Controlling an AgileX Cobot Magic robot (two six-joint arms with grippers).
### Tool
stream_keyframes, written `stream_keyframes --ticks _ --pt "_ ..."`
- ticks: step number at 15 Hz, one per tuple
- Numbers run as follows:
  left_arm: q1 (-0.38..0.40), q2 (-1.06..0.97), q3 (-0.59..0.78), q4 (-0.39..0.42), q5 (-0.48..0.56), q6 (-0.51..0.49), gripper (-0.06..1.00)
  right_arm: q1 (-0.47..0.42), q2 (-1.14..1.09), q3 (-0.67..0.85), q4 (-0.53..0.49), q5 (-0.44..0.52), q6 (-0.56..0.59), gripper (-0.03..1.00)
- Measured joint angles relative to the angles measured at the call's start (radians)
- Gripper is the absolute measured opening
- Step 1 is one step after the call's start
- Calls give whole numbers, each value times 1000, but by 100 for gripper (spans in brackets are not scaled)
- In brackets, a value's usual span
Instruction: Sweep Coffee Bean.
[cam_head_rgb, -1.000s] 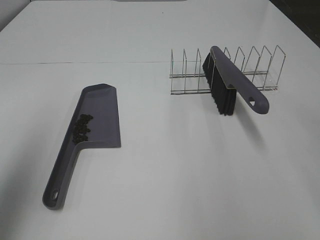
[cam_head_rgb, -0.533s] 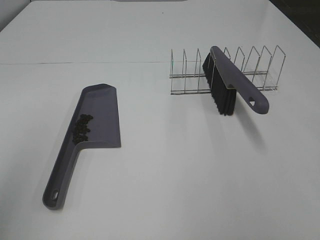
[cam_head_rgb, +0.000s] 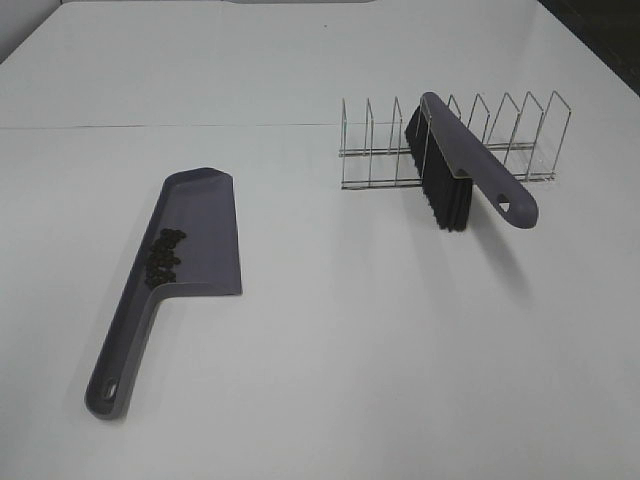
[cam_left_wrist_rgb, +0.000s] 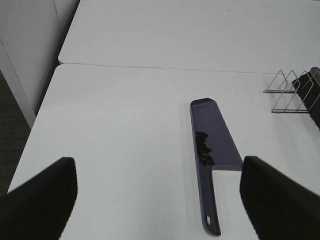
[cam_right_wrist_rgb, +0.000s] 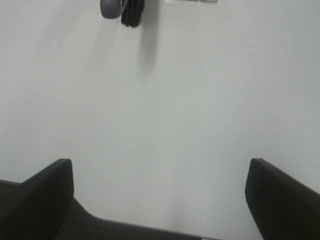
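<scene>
Nothing has shifted since a second ago: dustpan (cam_head_rgb: 190, 245), brush (cam_head_rgb: 455, 165) and wire rack (cam_head_rgb: 450, 140) sit as before. Coffee beans (cam_head_rgb: 165, 255) lie clustered inside the dustpan, toward the table's left edge. Brush rests propped in the rack, right side. My left hand (cam_left_wrist_rgb: 157, 200) hangs with jaws wide apart, empty; my right hand (cam_right_wrist_rgb: 160, 195) likewise. Sweep looks finished; both hands clear.
</scene>
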Motion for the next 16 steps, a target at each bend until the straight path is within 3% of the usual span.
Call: stream_keyframes --ticks 2,5,9,14,16 --pt "0 -29 65 0 -1 0 81 0 -90 2 6 0 -19 79" --pt "0 -141 288 0 0 0 81 0 -124 2 13 0 -18 79" --pt "0 -423 509 0 -25 30 81 0 -124 2 17 0 -18 79" --pt "0 -495 550 -13 -32 128 81 0 -124 2 18 0 -17 79" --pt "0 -495 569 -16 -95 139 81 0 -124 2 18 0 -17 79"
